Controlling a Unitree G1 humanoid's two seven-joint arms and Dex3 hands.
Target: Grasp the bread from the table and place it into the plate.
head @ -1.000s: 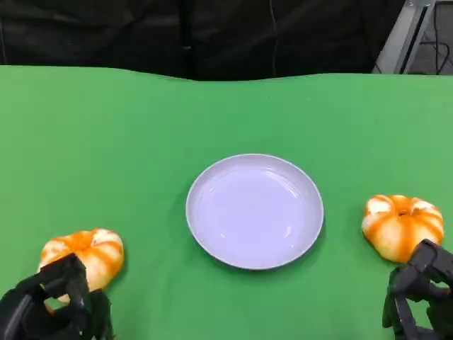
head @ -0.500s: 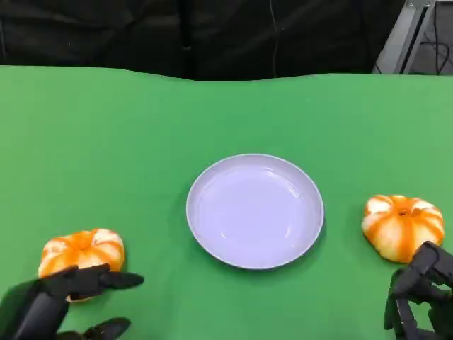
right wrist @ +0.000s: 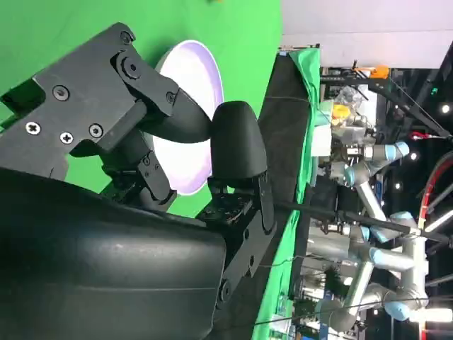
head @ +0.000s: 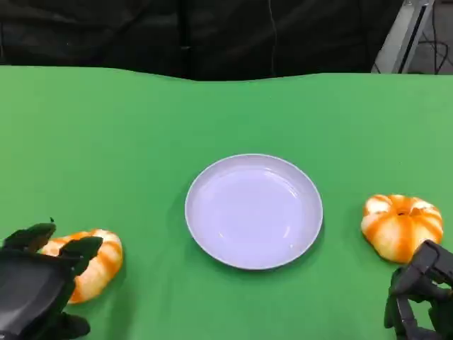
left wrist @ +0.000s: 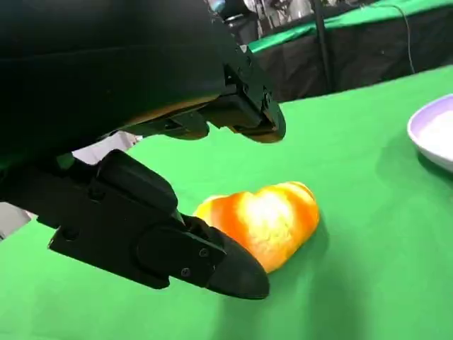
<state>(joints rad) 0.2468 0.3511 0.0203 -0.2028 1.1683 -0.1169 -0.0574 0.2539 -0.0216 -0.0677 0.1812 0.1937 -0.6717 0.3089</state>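
Now your left robot hand (head: 35, 283) hovers unclenched over the near-left bread (head: 90, 262) on the counter (head: 106, 142), plate (head: 253, 211) centre. Looks soft and light, so wrap its rounded sides gently. Right robot hand (head: 421, 294) sits curled, holding nothing.

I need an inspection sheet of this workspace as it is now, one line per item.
Surface: green table, flat.
Job's things: plate at the middle, nothing in it; left bread and right bread on the table, one each side of the plate.
Clutter: nothing seen.
Hands: left hand open, fingers spread around the left bread, not closed on it; right hand beside the right bread, fingers curled, holding nothing.
Cables: thin cables hang on the dark backdrop.
Surroundings: black curtain behind; other robot arms past the table.
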